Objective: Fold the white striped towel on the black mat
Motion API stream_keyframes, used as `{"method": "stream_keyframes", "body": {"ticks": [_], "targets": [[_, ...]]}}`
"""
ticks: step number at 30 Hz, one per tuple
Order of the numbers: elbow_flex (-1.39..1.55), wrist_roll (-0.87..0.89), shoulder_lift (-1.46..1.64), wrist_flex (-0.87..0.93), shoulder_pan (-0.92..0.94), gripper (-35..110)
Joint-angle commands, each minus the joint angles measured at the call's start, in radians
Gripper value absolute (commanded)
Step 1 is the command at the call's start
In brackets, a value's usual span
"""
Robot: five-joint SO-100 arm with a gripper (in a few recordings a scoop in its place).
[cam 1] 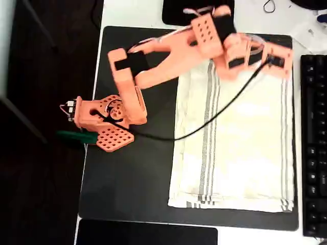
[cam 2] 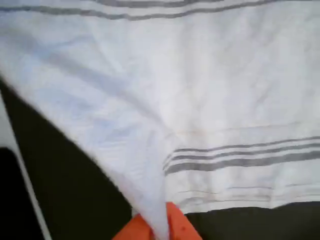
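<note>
The white worktop [cam 1: 127, 13] carries the black mat [cam 1: 133, 178], which spreads out beneath the end effector [cam 1: 276, 61]; a keyboard [cam 1: 312, 148] lies just right of it in the overhead view; two smaller black pads [cam 1: 145, 236] sit close to it.
</note>
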Motion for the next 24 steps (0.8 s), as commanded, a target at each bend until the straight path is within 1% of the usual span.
{"method": "stream_keyframes", "body": {"ticks": [1,6,12,14,17,20,24], "targets": [[0.011,-0.075,0.08,0.014,0.14,0],[0.028,-0.218,0.089,0.025,0.347,0],[-0.035,-0.347,0.018,0.035,0.538,0],[-0.044,-0.376,-0.011,0.029,0.586,0],[-0.051,-0.402,-0.061,-0.029,0.646,0],[-0.063,-0.437,-0.098,-0.046,0.692,0],[-0.028,-0.472,-0.13,-0.123,0.735,0]]}}
